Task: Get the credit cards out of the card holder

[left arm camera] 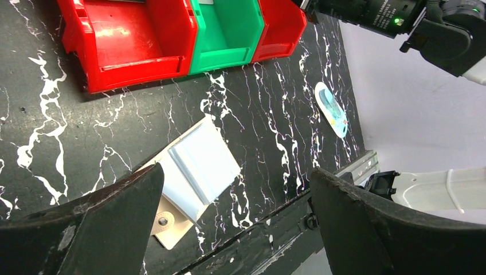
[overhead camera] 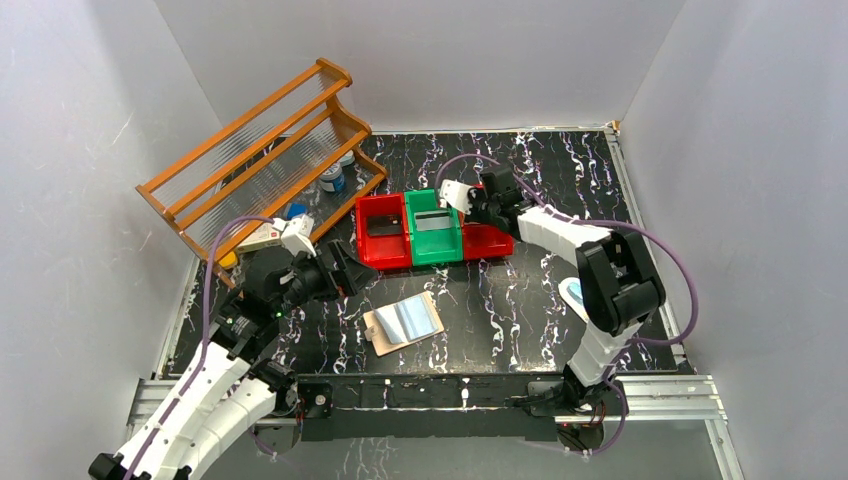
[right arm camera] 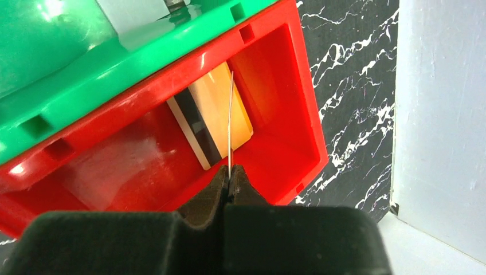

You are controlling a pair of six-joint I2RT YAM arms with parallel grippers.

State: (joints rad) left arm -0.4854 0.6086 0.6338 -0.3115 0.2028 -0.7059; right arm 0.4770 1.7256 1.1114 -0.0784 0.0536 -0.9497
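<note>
The tan card holder (overhead camera: 403, 322) lies open on the black marbled table, pale blue sleeves up; it also shows in the left wrist view (left arm camera: 198, 166). My left gripper (overhead camera: 340, 265) is open and empty, above and to the left of it (left arm camera: 236, 175). My right gripper (overhead camera: 470, 205) is shut on a thin card (right arm camera: 230, 126) seen edge-on, its colour not readable, held over the right red bin (right arm camera: 286, 103). An orange-gold card (right arm camera: 240, 123) with a dark stripe lies in that bin. A grey card (overhead camera: 435, 222) lies in the green bin and a dark card (overhead camera: 381, 226) in the left red bin.
A wooden rack (overhead camera: 260, 150) with small items leans at the back left. A white-and-teal oval object (overhead camera: 573, 295) lies at the right, beside the right arm. The three bins (left arm camera: 137, 63) stand in a row at mid table. White walls enclose the table.
</note>
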